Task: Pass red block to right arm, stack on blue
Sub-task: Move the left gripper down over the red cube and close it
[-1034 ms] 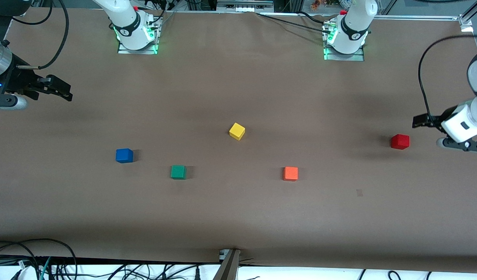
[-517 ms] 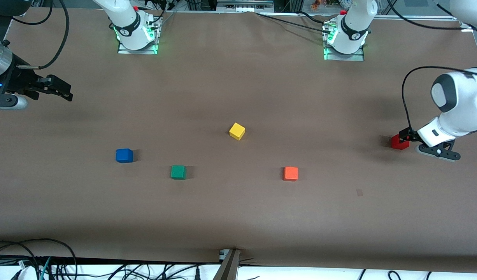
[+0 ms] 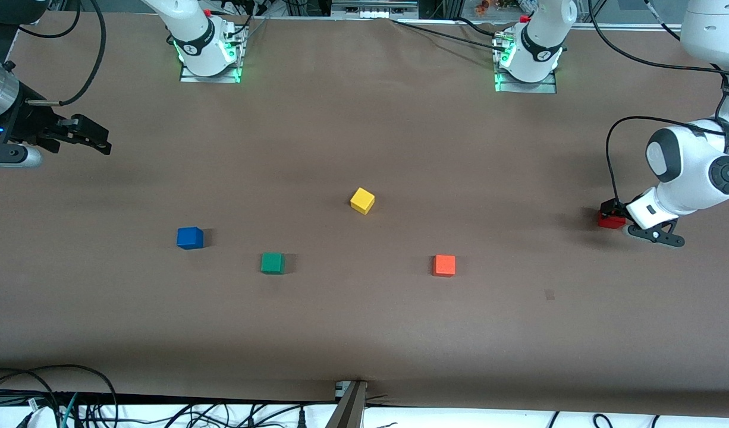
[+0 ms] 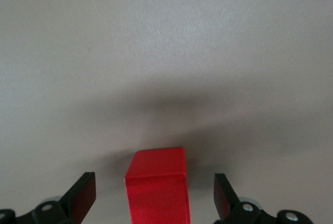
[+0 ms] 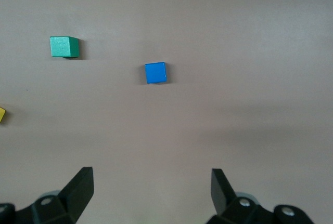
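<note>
The red block (image 3: pixel 608 220) rests on the brown table at the left arm's end. My left gripper (image 3: pixel 612 209) is coming down just above it. In the left wrist view the red block (image 4: pixel 157 185) sits between the two open fingers (image 4: pixel 82 195) with gaps on both sides. The blue block (image 3: pixel 189 238) sits toward the right arm's end and also shows in the right wrist view (image 5: pixel 155 73). My right gripper (image 3: pixel 94 138) waits open and empty above the table edge at its own end; its fingers (image 5: pixel 78 187) stand wide apart.
A green cube (image 3: pixel 272 263) lies beside the blue block, nearer the front camera. A yellow cube (image 3: pixel 362 200) sits mid-table and an orange cube (image 3: pixel 444 265) lies between it and the red block. The arm bases (image 3: pixel 205 50) stand along the table's top edge.
My left arm has swung in and come down, bringing its open gripper to just above the red block. The right arm and all the cubes have not moved.
</note>
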{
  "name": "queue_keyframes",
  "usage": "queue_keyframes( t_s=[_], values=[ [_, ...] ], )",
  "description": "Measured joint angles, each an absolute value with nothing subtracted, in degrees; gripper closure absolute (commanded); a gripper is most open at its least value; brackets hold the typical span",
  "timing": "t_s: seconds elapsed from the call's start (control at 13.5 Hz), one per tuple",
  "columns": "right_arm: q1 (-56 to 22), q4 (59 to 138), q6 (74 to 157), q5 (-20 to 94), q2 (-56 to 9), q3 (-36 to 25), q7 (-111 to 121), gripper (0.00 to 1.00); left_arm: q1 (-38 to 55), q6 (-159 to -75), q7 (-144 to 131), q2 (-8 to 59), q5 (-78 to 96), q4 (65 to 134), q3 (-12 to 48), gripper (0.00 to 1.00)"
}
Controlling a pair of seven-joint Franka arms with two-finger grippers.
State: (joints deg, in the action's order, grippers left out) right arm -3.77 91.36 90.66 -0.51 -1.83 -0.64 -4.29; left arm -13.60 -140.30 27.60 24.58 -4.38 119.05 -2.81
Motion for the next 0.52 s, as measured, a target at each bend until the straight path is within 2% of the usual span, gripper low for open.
queue_keyframes(
  t_s=[0.3,0.37,0.44,0.52],
  values=[
    [-3.8,91.4,90.7,-0.5,-1.8,-0.6,-4.3,0.0,-14.9,-141.9,27.6,27.8,-2.8,119.5,-2.8,0.0],
    [-3.8,91.4,90.7,-0.5,-1.8,-0.6,-4.3,0.0,-14.9,-142.0,27.6,28.5,-2.2,119.5,-2.8,0.16],
    [-3.8,91.4,90.7,-0.5,-1.8,-0.6,-4.3,0.0,-14.9,-142.2,27.6,28.8,-2.1,119.5,-2.8,0.46],
    [-3.8,91.4,90.7,-0.5,-1.8,-0.6,-4.3,0.0,-14.9,-142.2,27.6,28.9,-2.0,119.5,-2.7,0.68]
  ],
)
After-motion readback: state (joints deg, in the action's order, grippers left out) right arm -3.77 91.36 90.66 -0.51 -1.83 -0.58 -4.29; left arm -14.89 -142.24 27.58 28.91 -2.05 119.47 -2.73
